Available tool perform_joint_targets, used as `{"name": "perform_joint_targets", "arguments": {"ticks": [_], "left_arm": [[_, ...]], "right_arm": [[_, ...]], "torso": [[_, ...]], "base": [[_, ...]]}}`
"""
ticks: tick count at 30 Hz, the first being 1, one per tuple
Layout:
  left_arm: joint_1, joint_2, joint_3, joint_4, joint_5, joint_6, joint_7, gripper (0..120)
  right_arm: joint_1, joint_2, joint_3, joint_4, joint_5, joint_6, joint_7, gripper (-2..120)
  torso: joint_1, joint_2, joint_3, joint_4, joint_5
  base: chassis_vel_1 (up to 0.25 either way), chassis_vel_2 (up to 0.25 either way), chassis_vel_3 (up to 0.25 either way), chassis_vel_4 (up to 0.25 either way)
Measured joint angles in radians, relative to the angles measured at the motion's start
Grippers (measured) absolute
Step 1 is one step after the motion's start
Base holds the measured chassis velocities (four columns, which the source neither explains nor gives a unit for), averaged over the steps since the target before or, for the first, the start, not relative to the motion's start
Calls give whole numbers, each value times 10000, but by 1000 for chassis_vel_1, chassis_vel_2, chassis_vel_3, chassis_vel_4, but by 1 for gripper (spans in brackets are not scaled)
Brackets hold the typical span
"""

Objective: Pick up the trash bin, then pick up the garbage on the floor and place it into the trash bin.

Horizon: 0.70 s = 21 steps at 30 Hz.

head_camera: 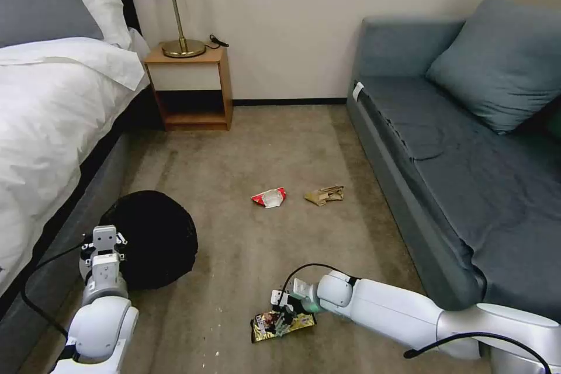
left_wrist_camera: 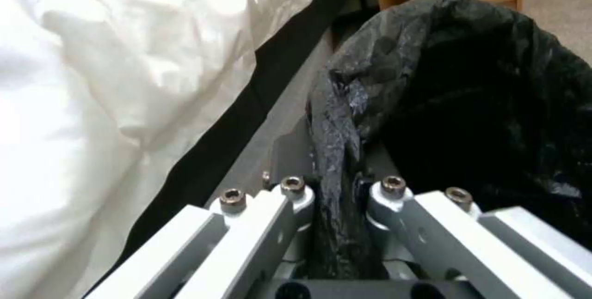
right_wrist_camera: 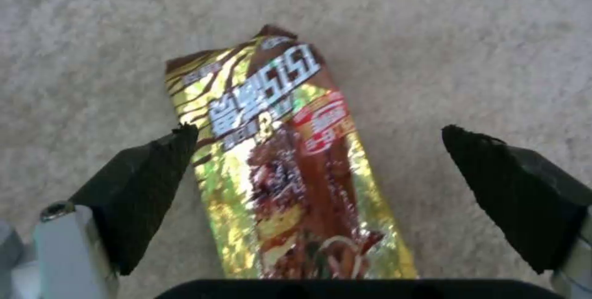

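Observation:
The trash bin [head_camera: 153,234], lined with a glossy black bag, sits low beside the bed. My left gripper [head_camera: 104,243] is shut on its near rim; in the left wrist view the fingers [left_wrist_camera: 295,189] pinch the bag-covered rim [left_wrist_camera: 338,128]. Of the garbage, a shiny yellow-brown snack wrapper [head_camera: 281,325] lies flat on the carpet at the front. My right gripper [head_camera: 284,311] hovers just over it, open. The right wrist view shows the wrapper [right_wrist_camera: 290,174] between the two black fingertips [right_wrist_camera: 157,169], apart from both. A red-and-white paper scrap [head_camera: 269,197] and a tan scrap [head_camera: 325,194] lie mid-floor.
The white bed [head_camera: 47,123] runs along the left, close to the bin. A wooden nightstand [head_camera: 190,87] with a brass lamp stands at the back. A grey-blue sofa [head_camera: 444,146] with a cushion lines the right. Open carpet [head_camera: 251,146] lies between them.

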Motion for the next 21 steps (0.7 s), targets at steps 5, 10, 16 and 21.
{"name": "perform_joint_targets", "arguments": {"ticks": [5, 10, 16, 21], "left_arm": [[-32, 13, 30, 59, -7, 7, 5, 5], [-9, 16, 38, 76, -24, 8, 9, 5], [9, 64, 12, 76, -89, -2, 11, 5], [26, 65, 9, 76, -101, -15, 12, 5]], "right_arm": [[-34, -154, -45, 275, 9, -101, -164, 100], [-109, -15, -31, 59, -122, -99, -270, 94], [-200, 142, 37, -279, -239, -87, -373, 72], [-236, 228, 101, -418, -300, -74, -402, 57]], "torso": [[0, 0, 0, -1, 0], [0, 0, 0, 0, 1], [0, 0, 0, 0, 1], [0, 0, 0, -1, 0]], "base": [[0, 0, 0, 0], [0, 0, 0, 0], [0, 0, 0, 0], [0, 0, 0, 0]]}}
